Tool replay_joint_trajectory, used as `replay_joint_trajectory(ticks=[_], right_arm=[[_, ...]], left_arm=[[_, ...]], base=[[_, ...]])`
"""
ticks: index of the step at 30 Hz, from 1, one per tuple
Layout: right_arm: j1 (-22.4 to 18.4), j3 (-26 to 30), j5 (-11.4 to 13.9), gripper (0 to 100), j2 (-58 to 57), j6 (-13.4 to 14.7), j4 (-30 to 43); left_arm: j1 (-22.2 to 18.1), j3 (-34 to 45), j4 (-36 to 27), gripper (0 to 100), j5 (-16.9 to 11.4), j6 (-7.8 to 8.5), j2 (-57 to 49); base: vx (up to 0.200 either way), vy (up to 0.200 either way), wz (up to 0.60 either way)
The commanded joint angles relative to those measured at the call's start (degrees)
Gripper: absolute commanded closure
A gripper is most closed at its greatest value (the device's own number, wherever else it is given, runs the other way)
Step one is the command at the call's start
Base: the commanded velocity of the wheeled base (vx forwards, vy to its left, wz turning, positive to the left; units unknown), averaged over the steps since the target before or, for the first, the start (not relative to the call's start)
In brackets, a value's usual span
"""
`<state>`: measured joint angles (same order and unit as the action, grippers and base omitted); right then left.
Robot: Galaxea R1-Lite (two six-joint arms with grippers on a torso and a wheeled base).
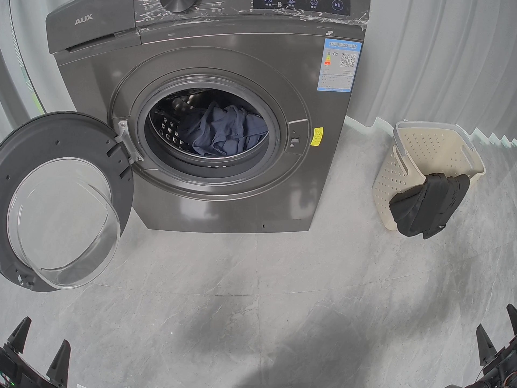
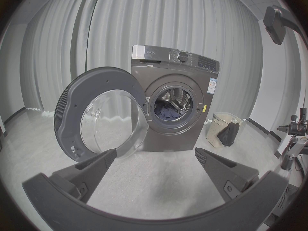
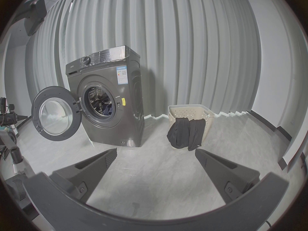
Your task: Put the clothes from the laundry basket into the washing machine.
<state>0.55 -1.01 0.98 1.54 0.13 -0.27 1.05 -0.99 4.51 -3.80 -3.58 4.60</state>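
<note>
- Because the black garment (image 1: 428,203) lies draped over the front rim of the laundry basket (image 1: 431,136), with most of it hanging down the outer wall, a shallow pinch would probably let it slide to the floor (image 1: 301,276).
- A sideways pull on the cloth could likewise tip or drag the basket, which looks light and stands free.
- Loose ends trailing from a partial grasp may catch on the drum opening of the washing machine (image 1: 215,44), or fall short of the blue garment (image 1: 223,130) lying inside.
- The door (image 1: 59,136) stands swung wide on the robot's left, so a left-arm sweep toward the drum risks striking it.
- Left hand (image 1: 44,332): held low and close to the robot, well short of the door, fingers spread wide, nothing between them.
- Right hand (image 1: 495,319): held low on the basket's side, well apart from the garment, fingers likewise spread and empty, pointing roughly toward the basket.
</note>
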Motion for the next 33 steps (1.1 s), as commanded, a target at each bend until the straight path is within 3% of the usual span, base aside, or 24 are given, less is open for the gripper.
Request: replay_joint_trajectory(ticks=[1, 2, 4, 6, 12, 14, 33], right_arm=[[-0.37, 1.01, -0.45, 0, -1.54, 0.04, 0.27], [-0.37, 1.01, -0.45, 0, -1.54, 0.13, 0.27], [-0.37, 1.01, -0.36, 0, -1.54, -0.13, 0.36], [-0.37, 1.01, -0.36, 0, -1.54, 0.04, 0.27], [-0.37, 1.01, -0.36, 0, -1.54, -0.05, 0.36], [-0.37, 1.01, -0.36, 0, -1.54, -0.05, 0.27], [-0.37, 1.01, -0.36, 0, -1.54, -0.05, 0.36]], left_arm=[[-1.22, 0.99, -0.38, 0, -2.09, 0.33, -4.60], [-1.14, 0.99, -0.91, 0, -0.85, 2.88, -4.60], [-1.14, 0.99, -2.49, 0, 0.82, 5.17, -4.60], [-1.14, 0.72, -5.48, 0, 1.52, 5.61, -4.60], [-1.05, 0.81, -4.95, 0, 1.61, 4.99, -4.60], [-1.14, 0.81, -4.95, 0, 1.96, 4.20, -4.60], [-1.05, 0.81, -4.86, 0, 1.96, 4.29, -4.60]], base=[[0.000, 0.000, 0.00], [0.000, 0.000, 0.00], [0.000, 0.000, 0.00], [0.000, 0.000, 0.00], [0.000, 0.000, 0.00], [0.000, -0.200, 0.00], [0.000, -0.200, 0.00]])
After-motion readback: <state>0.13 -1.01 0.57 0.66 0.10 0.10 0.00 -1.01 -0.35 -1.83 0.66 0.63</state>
